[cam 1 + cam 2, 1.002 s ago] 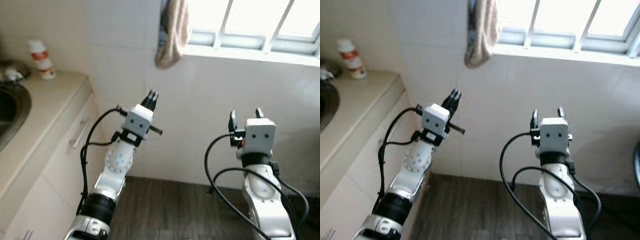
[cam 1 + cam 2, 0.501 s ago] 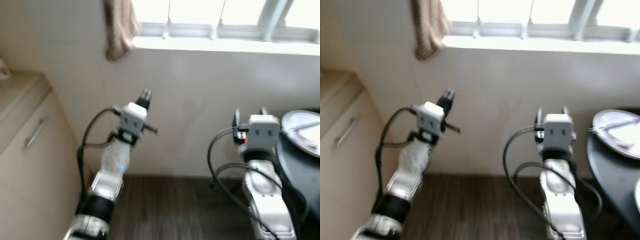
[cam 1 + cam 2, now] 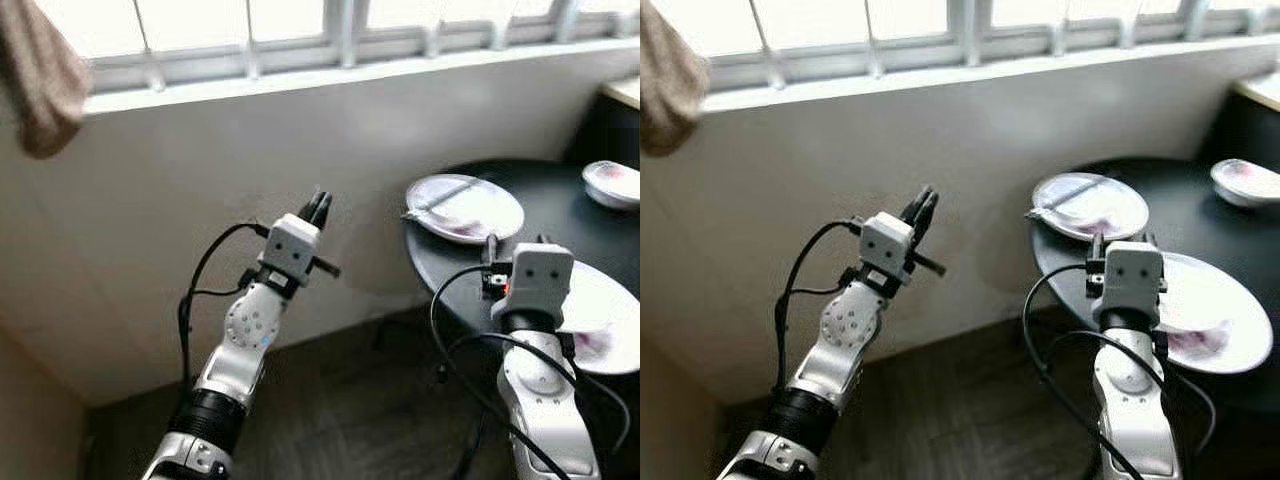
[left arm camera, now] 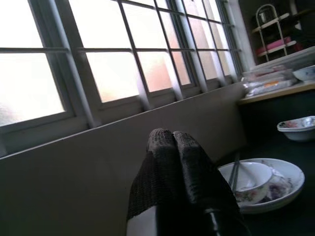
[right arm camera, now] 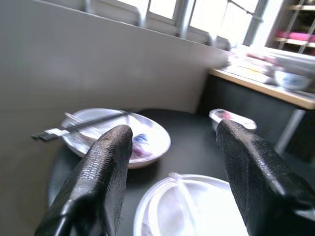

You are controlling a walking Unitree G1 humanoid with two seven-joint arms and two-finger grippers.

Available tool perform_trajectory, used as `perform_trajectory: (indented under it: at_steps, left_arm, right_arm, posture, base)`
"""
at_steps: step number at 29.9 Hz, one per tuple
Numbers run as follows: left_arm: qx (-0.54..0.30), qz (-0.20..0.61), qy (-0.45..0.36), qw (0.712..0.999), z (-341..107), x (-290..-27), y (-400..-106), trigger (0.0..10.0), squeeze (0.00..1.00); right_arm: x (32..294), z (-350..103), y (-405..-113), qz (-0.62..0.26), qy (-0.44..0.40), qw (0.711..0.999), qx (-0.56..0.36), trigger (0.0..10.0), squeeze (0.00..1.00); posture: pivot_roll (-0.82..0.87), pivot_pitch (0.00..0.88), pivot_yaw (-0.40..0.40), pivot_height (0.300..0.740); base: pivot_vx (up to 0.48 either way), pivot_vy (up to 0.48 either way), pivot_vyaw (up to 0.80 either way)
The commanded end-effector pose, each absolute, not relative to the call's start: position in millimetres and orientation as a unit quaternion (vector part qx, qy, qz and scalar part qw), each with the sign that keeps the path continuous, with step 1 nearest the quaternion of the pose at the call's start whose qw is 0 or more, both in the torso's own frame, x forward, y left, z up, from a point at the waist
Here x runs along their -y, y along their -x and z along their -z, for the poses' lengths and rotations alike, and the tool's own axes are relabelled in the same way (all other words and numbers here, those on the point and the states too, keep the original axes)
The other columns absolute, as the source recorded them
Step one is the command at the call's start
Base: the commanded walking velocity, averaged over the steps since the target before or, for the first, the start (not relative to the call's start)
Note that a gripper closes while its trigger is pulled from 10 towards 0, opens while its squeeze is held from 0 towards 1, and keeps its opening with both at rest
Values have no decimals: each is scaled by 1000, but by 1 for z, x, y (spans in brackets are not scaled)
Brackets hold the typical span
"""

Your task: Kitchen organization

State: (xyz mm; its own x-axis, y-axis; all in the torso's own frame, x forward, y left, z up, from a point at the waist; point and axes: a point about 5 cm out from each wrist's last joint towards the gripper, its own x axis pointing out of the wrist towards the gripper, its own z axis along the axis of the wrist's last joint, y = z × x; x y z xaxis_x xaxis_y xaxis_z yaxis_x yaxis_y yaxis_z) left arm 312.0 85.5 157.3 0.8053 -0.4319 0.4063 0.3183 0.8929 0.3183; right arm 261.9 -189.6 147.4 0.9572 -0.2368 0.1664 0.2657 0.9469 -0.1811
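No legible writing or brand marks appear on any object. A round black table point(image 3: 560, 195) stands below the window point(image 3: 300, 30) and carries the dishes. Near the wall lies a white plate point(image 3: 466, 208) patterned pink, holding a small bowl point(image 4: 246, 182) and a pair of chopsticks point(image 5: 78, 127) laid across it. A larger white plate point(image 3: 1215, 310), also pink-patterned, sits at the near edge of the table, and a small patterned bowl point(image 3: 612, 183) sits toward the far right. The left gripper point(image 3: 318, 208), fingers pressed together, is raised before the white wall. The right gripper point(image 3: 516, 245), fingers spread wide, hovers above the near table edge. A beige cloth point(image 3: 38, 85) hangs at upper left.
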Motion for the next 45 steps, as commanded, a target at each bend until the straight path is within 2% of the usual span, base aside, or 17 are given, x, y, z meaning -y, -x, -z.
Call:
perform_trajectory:
  at_steps: [1,9,12,22,27,32,38,45]
  left_arm:
    - [232,197,-122,945,-155,-86,-313,10000,0]
    - [228,195,-123,946,-154,-86,-313,10000,0]
    - [228,195,-122,946,-154,-86,-313,10000,0]
    - [225,189,-120,948,-154,-89,-314,10000,0]
    - [221,191,-120,949,-152,-89,-314,10000,0]
    - [216,195,-121,949,-151,-87,-315,10000,0]
    - [214,196,-122,949,-150,-86,-316,10000,0]
    - [213,192,-123,950,-151,-88,-316,10000,0]
  right_arm:
    - [188,-146,-264,123,104,985,62,10000,0]
    - [187,-140,-267,114,133,984,42,10000,0]
    - [185,-141,-268,107,157,981,47,10000,0]
    - [192,-136,-268,130,128,983,23,10000,0]
    - [210,-129,-269,151,110,982,-16,10000,0]
    - [220,-123,-275,114,106,986,-60,10000,0]
    - [245,-117,-289,69,95,986,-120,10000,0]
    - [278,-112,-302,93,72,980,-162,10000,0]
  posture:
    - [65,0,-37,740]
    - [67,0,-41,740]
    - [69,0,-41,740]
    - [70,0,-42,740]
    - [67,0,-41,740]
    - [55,0,-33,740]
    - [62,0,-41,740]
    - [73,0,-48,740]
  base:
    - [0,-266,0]
    - [0,-467,0]
    - [0,-450,800]
    - [0,0,160]
    - [0,0,0]
    - [0,0,0]
    - [0,0,0]
    - [0,0,0]
